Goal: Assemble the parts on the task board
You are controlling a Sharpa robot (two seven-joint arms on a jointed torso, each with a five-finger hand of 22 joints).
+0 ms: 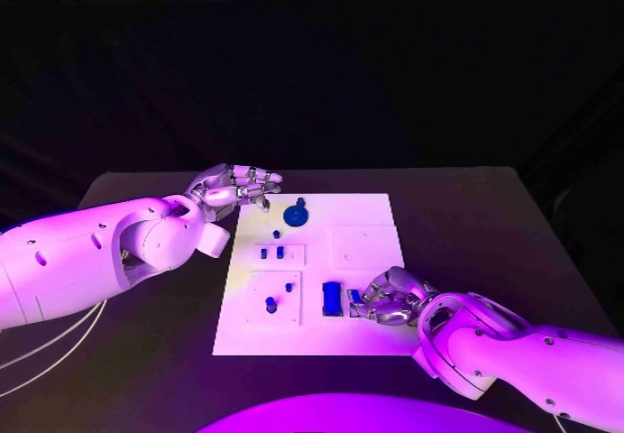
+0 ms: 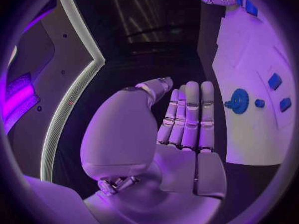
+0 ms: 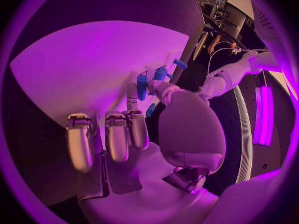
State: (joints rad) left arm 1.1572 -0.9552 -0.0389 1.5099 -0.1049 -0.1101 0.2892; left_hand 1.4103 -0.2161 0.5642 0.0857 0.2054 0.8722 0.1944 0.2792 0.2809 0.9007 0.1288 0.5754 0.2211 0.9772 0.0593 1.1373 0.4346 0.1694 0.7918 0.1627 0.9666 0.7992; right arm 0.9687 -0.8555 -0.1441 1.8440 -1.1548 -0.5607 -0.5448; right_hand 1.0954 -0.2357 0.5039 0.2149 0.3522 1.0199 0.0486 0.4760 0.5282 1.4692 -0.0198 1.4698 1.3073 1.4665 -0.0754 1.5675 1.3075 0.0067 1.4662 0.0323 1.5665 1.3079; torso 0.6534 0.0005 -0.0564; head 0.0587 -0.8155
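Observation:
The white task board (image 1: pixel 358 216) lies in the middle of the black table. A blue gear (image 1: pixel 297 215) sits near its far left corner, also seen as a gear (image 2: pixel 239 101) in the left wrist view. My left hand (image 1: pixel 238 188) hovers by that corner with its fingers straight and together, and the left hand (image 2: pixel 181 129) holds nothing. My right hand (image 1: pixel 386 296) is held above the board's near right part. Its thumb and one finger pinch a small upright blue part (image 3: pixel 142 86), while the other fingers curl in. A long blue block (image 1: pixel 332 299) lies just left of it.
Small blue parts stand in the board's left recesses: a pair (image 1: pixel 270 253), one peg (image 1: pixel 277 234) and another (image 1: pixel 270 305). A bare square recess (image 1: pixel 362 245) is at the board's right. Black table (image 1: pixel 156 361) surrounds the board on all sides.

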